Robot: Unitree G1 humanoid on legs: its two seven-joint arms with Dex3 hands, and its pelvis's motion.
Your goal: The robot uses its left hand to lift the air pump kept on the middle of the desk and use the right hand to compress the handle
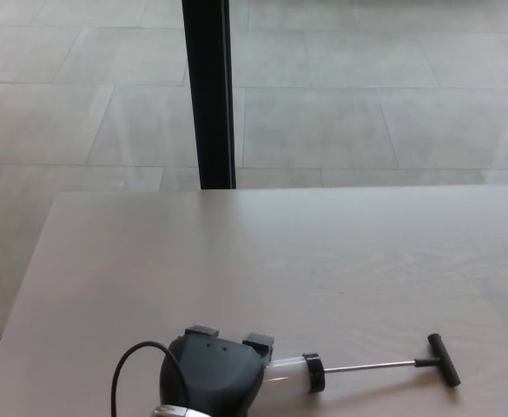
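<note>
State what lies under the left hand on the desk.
The left hand covers the pump barrel's near end; only the clear far part, rod and handle show. The covered part cannot be seen.

A pale wood-grain desk [236,261] fills the lower half of the view. Beyond its far edge lies a floor [366,104] of large grey tiles, crossed by a black upright post [207,91].

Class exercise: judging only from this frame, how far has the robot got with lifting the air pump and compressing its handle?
Done: the left hand is closed over the air pump barrel at the desk near edge. In hand: the grasp; whether the pump has left the desk is unclear. Left: the rod is fully extended, the T-handle is untouched, and the right hand is not in view, so compressing has not begun.
</note>
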